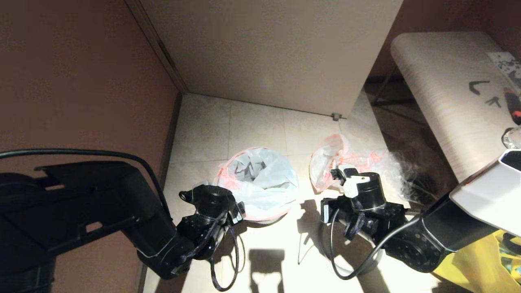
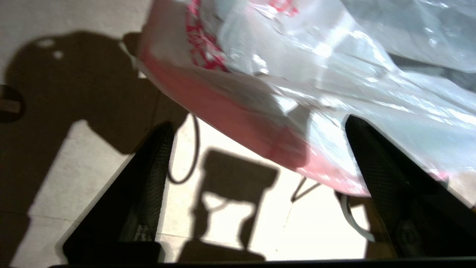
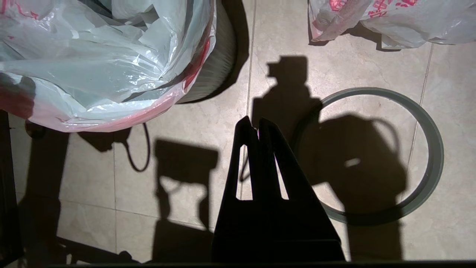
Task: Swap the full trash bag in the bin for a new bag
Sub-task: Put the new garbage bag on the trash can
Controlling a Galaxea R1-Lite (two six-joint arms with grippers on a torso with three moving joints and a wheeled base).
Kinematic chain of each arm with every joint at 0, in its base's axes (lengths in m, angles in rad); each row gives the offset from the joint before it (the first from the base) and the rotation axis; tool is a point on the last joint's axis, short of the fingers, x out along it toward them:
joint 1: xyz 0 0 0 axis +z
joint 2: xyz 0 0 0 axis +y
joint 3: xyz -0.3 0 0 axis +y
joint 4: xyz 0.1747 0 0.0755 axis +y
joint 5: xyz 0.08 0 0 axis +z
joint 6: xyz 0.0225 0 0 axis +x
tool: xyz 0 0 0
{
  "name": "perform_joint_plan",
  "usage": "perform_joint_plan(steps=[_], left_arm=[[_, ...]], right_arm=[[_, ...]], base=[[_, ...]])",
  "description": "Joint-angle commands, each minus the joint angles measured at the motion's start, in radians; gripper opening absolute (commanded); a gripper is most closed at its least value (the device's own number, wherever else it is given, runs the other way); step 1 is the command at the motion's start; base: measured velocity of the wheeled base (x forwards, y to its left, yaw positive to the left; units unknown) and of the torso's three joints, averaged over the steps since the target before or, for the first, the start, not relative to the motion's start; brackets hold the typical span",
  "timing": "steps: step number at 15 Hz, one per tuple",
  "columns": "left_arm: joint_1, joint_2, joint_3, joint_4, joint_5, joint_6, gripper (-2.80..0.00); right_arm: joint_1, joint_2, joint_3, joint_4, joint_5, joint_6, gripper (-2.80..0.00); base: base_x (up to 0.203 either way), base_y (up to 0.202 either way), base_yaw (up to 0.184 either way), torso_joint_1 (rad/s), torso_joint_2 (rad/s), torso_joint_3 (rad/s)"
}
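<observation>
Nearest, the right wrist view shows the thin grey hoop (image 3: 427, 156) lying flat on the tiled floor (image 3: 372, 70), beside the right gripper (image 3: 258, 124), fingers pressed together, empty. The left gripper (image 2: 260, 149), fingers spread wide, holds nothing at the pink-edged wrinkled white new bag (image 1: 260, 179) lining the small black round bin (image 3: 219, 56). Farther right lies the lumpy full trash bag (image 1: 350, 160).

A pale bench (image 1: 443, 97) stands at right — a yellow bag (image 1: 480, 264) near it; tiled floor (image 1: 252, 122).
</observation>
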Motion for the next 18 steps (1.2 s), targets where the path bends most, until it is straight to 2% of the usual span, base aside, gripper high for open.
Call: perform_joint_plan(steps=[1, 4, 6, 11, 18], left_arm=[[-0.023, -0.018, 0.005, -0.003, 0.004, -0.004, -2.8], [-0.06, -0.017, 0.03, -0.004, 0.009, 0.002, -2.8], [-0.057, 0.019, -0.01, -0.002, 0.009, 0.016, -2.8], [-0.06, 0.112, -0.151, 0.015, 0.009, 0.123, -2.8], [-0.076, 0.171, -0.173, 0.018, 0.011, 0.126, -2.8]], right_arm=[[-0.005, 0.005, 0.022, -0.026, -0.002, 0.002, -2.8], [-0.023, 0.006, 0.042, -0.044, -0.002, 0.002, -2.8], [-0.029, 0.005, 0.041, -0.044, -0.002, 0.002, -2.8], [-0.039, -0.005, 0.067, -0.089, 0.002, 0.005, -2.8], [-0.073, -0.005, 0.085, -0.102, 0.009, 0.006, -2.8]], base=[[0.0, 0.0, 0.0, 0.0, 0.0, 0.0], [0.0, 0.0, 0.0, 0.0, 0.0, 0.0], [0.0, 0.0, 0.0, 0.0, 0.0, 0.0], [0.0, 0.0, 0.0, 0.0, 0.0, 0.0], [0.0, 0.0, 0.0, 0.0, 0.0, 0.0]])
